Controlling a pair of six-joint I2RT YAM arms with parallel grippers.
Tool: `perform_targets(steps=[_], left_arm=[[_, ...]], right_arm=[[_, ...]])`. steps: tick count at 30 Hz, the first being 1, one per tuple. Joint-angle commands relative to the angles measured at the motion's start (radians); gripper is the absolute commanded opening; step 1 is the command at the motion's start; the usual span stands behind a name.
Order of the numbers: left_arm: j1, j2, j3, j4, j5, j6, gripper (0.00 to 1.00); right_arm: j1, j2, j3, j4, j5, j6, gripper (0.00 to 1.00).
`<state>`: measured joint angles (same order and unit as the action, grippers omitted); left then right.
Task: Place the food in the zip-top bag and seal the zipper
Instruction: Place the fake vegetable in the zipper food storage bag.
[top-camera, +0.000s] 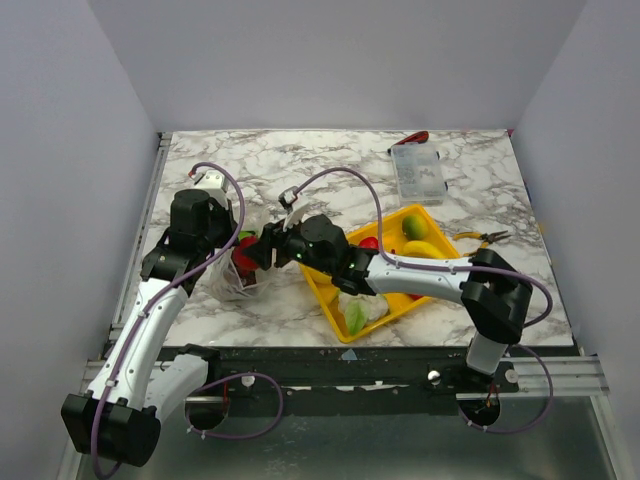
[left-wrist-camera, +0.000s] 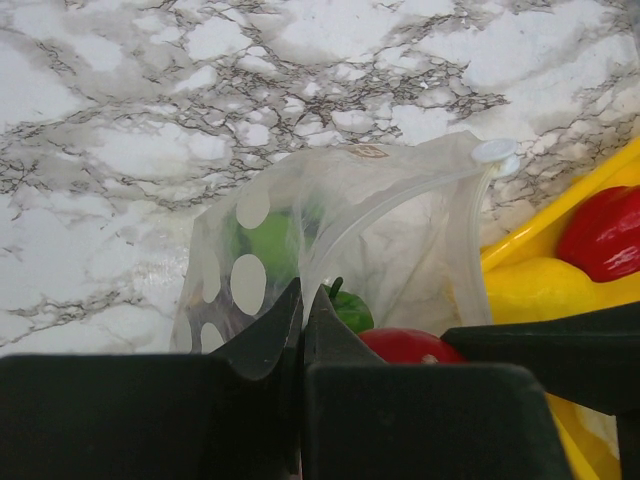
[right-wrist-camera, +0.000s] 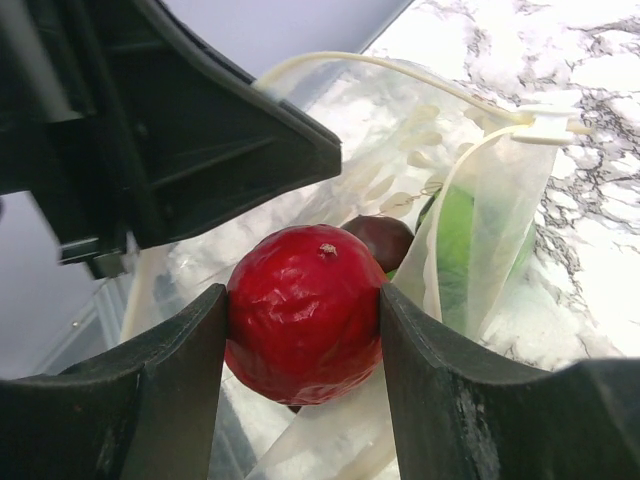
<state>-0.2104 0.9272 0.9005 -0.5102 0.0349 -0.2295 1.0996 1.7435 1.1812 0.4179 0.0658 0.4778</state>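
The zip-top bag (left-wrist-camera: 400, 220) is a clear pouch with pale dots, held up with its mouth open; my left gripper (left-wrist-camera: 302, 296) is shut on the near edge of that mouth. Its zipper (right-wrist-camera: 400, 70) runs along the rim to a white slider (right-wrist-camera: 545, 125). My right gripper (right-wrist-camera: 303, 296) is shut on a round red fruit (right-wrist-camera: 300, 325) at the bag's mouth. Inside the bag lie a dark purple piece (right-wrist-camera: 385, 238) and green pieces (left-wrist-camera: 350, 308). In the top view both grippers meet at the bag (top-camera: 232, 285), left of the tray.
The yellow tray (top-camera: 330, 300) holds a red pepper (left-wrist-camera: 605, 235), yellow pieces (top-camera: 420, 248), a yellow-orange and green piece (top-camera: 412, 224) and a white-green cauliflower (top-camera: 362, 312). A rigid clear compartment box (top-camera: 418, 172) stands at the back right. Pliers (top-camera: 482, 238) lie right of the tray.
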Motion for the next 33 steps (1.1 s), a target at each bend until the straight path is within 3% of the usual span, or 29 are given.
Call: perform_targets(steps=[1,4,7,11,15,20,30,33], left_arm=[[0.005,-0.019,-0.008,0.024,0.018,-0.004,0.00],[0.005,-0.018,-0.009,0.024,0.020,-0.005,0.00],[0.006,-0.017,-0.008,0.023,0.020,-0.004,0.00],[0.005,-0.019,-0.008,0.023,0.017,-0.004,0.00],[0.008,-0.018,-0.005,0.023,0.022,-0.004,0.00],[0.009,-0.016,-0.006,0.021,0.021,-0.004,0.00],[0.013,-0.013,-0.008,0.021,0.014,-0.003,0.00],[0.013,-0.010,-0.005,0.021,0.015,-0.004,0.00]], right_arm=[[0.010,0.056,0.047,0.047,0.059,-0.030,0.01],[0.009,0.088,0.070,0.024,0.091,-0.019,0.14],[0.009,0.110,0.115,-0.050,0.127,0.008,0.40],[0.010,0.097,0.133,-0.129,0.171,0.020,0.65],[0.009,0.064,0.123,-0.179,0.221,0.028,0.80],[0.009,0.022,0.114,-0.205,0.218,0.023,0.83],[0.009,-0.155,-0.022,-0.258,0.286,0.007,0.72],[0.009,-0.210,-0.067,-0.270,0.333,-0.014,0.76]])
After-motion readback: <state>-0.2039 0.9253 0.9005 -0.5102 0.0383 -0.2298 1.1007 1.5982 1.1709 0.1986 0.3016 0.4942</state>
